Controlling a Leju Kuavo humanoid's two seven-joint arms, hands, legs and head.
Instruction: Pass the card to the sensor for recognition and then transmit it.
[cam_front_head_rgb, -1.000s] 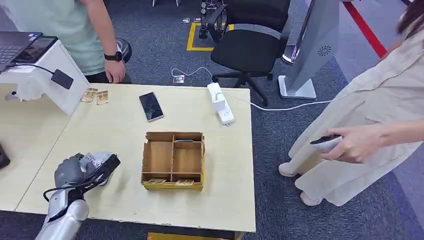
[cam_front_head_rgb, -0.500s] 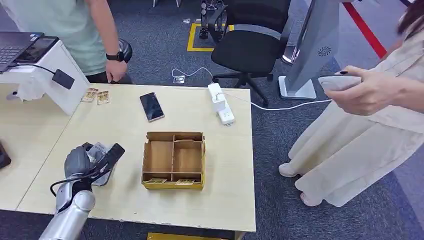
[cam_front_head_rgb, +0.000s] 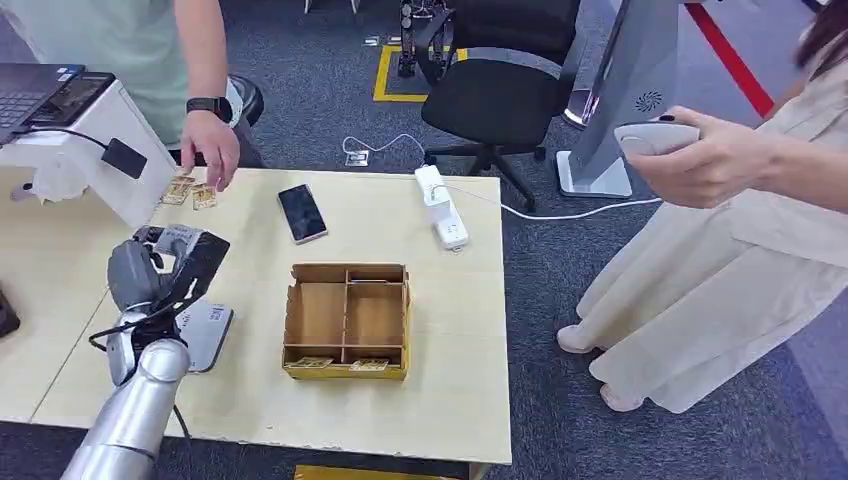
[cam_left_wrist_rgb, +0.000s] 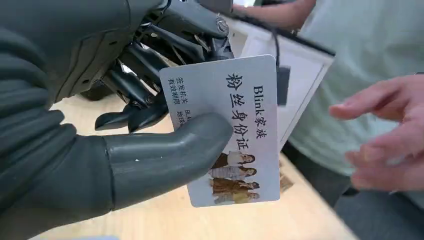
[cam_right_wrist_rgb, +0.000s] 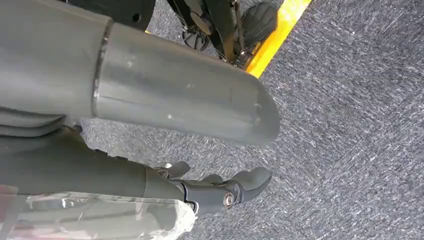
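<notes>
My left hand is raised over the table's left side and pinches a white card between thumb and fingers. The card bears printed black characters and a small group photo. The grey flat sensor pad lies on the table just nearer me than that hand. A person's hand reaches down toward the table's far left corner, and in the left wrist view the person's hand is spread open just beyond the card. My right hand hangs over the carpet, holding nothing, fingers loosely apart.
A wooden compartment box stands mid-table with small cards in its front slots. A phone, a power strip and small cards lie along the far edge. A white stand is at far left. A second person holds a device to the right of the table.
My left hand has lifted off the sensor pad with the card and moved away toward the far left. The far person's hand came down toward the table. The person on the right raised the device.
</notes>
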